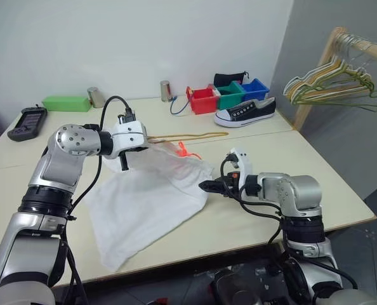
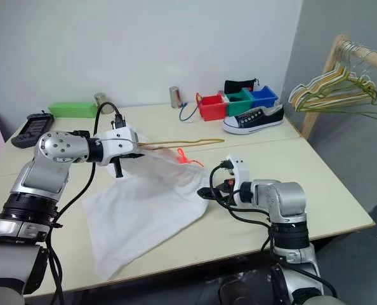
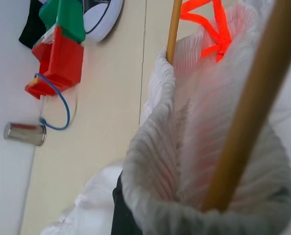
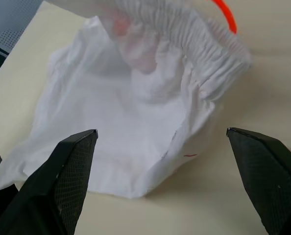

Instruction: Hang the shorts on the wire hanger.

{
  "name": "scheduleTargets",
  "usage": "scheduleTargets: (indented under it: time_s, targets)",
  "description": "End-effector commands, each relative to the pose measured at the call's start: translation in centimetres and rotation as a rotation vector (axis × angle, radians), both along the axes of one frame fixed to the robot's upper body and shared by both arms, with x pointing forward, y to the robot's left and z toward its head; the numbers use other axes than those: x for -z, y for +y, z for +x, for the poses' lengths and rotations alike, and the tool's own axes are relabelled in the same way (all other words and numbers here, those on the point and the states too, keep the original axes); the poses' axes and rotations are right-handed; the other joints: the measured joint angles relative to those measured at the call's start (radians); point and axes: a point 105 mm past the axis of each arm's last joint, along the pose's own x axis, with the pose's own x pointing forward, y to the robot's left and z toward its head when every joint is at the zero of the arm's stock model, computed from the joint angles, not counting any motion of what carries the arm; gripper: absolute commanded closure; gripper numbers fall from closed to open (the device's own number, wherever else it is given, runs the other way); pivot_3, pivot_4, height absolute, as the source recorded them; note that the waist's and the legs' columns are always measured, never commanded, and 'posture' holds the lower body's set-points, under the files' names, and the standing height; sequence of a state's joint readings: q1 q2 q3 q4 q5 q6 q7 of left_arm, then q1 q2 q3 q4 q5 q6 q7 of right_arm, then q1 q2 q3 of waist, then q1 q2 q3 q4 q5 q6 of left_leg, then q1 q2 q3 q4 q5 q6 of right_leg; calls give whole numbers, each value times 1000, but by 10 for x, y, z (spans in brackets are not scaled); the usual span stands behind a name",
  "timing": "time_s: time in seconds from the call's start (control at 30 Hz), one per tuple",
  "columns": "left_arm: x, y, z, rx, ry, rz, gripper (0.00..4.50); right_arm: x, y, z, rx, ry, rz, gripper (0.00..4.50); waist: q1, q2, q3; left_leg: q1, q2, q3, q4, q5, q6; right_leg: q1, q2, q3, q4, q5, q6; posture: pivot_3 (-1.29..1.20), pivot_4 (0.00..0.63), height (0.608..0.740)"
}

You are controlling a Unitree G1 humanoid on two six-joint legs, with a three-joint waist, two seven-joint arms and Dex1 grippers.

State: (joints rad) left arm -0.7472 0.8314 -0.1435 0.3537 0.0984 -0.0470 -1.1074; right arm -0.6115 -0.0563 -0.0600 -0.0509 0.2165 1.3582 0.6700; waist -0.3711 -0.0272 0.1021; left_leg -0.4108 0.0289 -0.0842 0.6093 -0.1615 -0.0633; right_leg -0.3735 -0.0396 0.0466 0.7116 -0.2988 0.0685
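My right pincer is wide open and holds nothing. It sits low over the table, just beside the white shorts, pointing at their edge. The shorts lie spread on the table in front of me, with one end lifted up. My left pincer is shut tight on the stretchy waistband there, and it holds the wire hanger too. The thin tan wire runs through the open waist, next to an orange string. Farther back sit a black and white sneaker and red, green and blue bins. More hangers dangle from a rack on my right.
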Motion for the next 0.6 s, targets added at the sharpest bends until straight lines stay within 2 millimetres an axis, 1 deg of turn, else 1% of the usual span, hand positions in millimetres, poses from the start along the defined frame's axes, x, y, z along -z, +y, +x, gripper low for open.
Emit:
scheduleTargets:
  time_s: [0.03, 0.2, 0.33, 0.5, 0.6]
  targets:
    - [-31, 11, 3, -19, -77, 11, 4500, -19, 10, 10, -9, -70, 37, 30, 11, 0, 0, 0, 0, 0, 0, 0, 0, 0, 0, 0, 0, 0, 0, -222, 16, 740]
    - [-31, 5, 5, -3, -80, 2, 4500, -21, 18, 12, -13, -49, 78, 30, 23, 0, 0, -1, 0, 0, 0, 0, 0, 0, 0, 0, -2, 0, 0, -237, 13, 740]
    - [-34, 3, 7, 1, -88, -9, 4500, -15, 21, 18, 9, -28, 82, 30, 33, 0, 0, -2, 0, 0, 0, 0, 0, -1, 0, 0, -3, 0, 0, -248, 12, 740]
    - [-33, 1, 9, 5, -87, -6, 4500, -15, 17, 35, 92, -15, 106, 30, 34, 0, 0, -3, 0, 0, 0, 0, 0, -1, 0, 0, -4, 0, 0, -246, 13, 740]
    - [-31, 1, 8, 7, -87, -3, 4500, -19, 12, 40, 120, -8, 130, 30, 34, 0, 0, -4, 0, 0, -1, 0, 0, -2, 0, 0, -4, 0, 0, -249, 13, 740]
